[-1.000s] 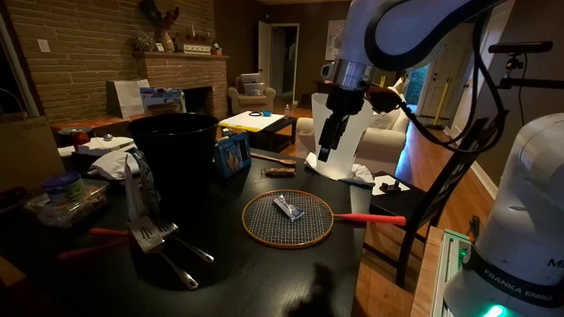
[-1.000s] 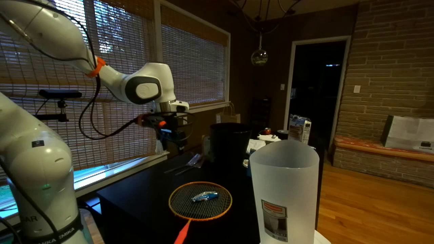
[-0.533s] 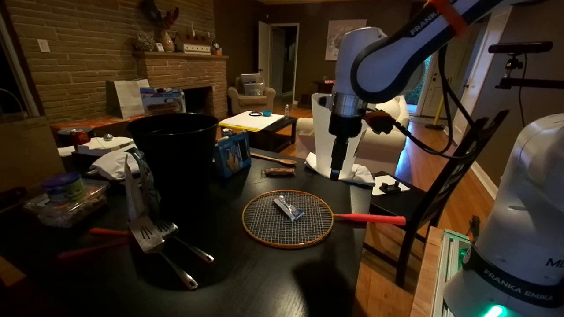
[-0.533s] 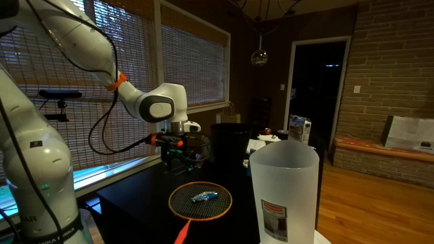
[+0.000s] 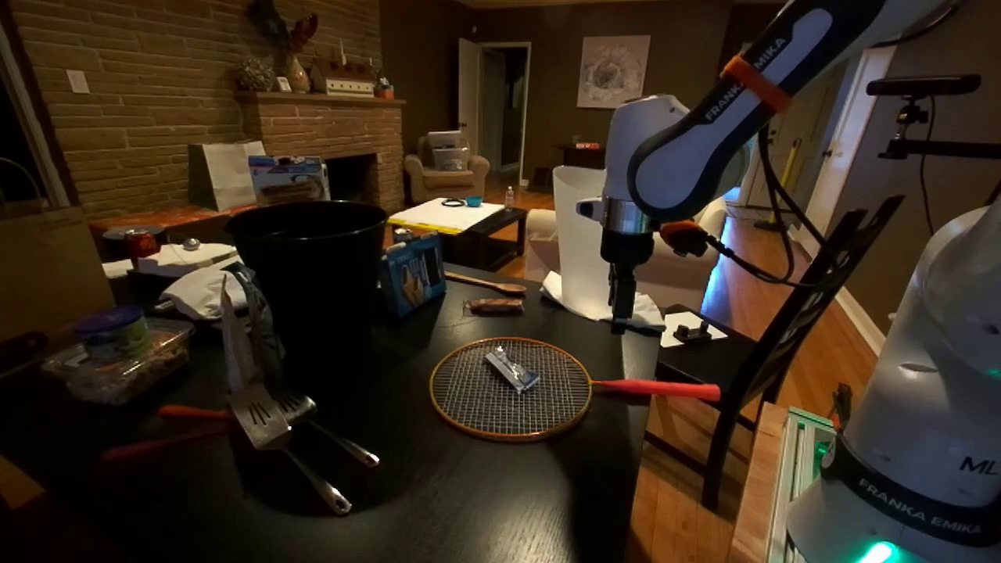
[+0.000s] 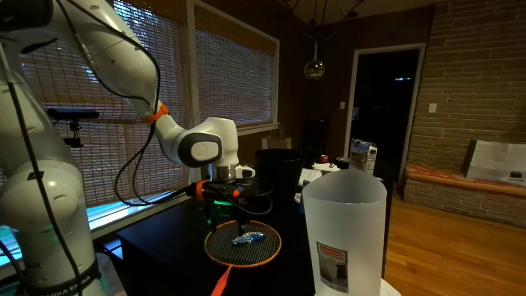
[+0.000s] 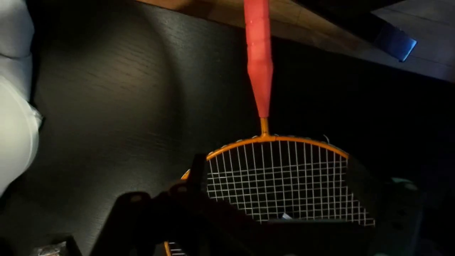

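Currently the black end effector [image 7: 277,161] gapes wide, empty, above an orange-rimmed racket [image 5: 551,396] bearing a silver-blue foil packet [image 5: 512,369]. In the wrist view its red handle [image 7: 259,67] faces twelve o'clock.

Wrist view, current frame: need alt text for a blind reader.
An open gripper hides part of an orange-framed racket lying on a dark table. The racket's red handle points to the top of the picture, past the table's edge; a pale object is cut off at the left side.
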Robot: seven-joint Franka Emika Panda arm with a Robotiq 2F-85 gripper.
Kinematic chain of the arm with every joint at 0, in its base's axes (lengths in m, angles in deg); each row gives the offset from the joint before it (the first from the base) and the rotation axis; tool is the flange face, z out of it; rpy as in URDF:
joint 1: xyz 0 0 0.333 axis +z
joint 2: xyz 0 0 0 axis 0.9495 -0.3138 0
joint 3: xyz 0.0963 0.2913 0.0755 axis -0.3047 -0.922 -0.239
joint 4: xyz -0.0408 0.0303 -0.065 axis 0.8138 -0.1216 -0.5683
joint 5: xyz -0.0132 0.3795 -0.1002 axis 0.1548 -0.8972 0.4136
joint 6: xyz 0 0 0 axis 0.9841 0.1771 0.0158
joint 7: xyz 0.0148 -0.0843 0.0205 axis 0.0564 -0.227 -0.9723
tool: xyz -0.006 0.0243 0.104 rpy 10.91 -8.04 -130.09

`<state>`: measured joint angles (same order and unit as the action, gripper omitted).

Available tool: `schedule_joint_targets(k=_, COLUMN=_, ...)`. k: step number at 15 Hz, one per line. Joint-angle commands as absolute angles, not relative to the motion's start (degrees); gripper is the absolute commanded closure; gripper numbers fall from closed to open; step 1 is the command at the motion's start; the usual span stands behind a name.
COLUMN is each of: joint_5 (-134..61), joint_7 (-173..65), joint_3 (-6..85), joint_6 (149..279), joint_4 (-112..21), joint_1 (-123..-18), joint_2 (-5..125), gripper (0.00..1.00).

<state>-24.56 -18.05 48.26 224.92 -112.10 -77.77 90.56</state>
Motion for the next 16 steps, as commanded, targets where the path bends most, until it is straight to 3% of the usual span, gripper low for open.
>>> schedule_joint_targets(k=1, joint_5=-24.8, joint_7=-18.0, joint_3=47.8, joint_6=224.7, joint_4=-111.9, joint_1=-78.0, joint_2=90.5, gripper=0.00)
schedule_joint_targets(k=16, joint_5=-22.1, joint_7=-23.9, joint_3=48.4, joint_6=230.5, joint_4=-111.7, joint_1=-82.5, joint_2=81.0, gripper=0.00)
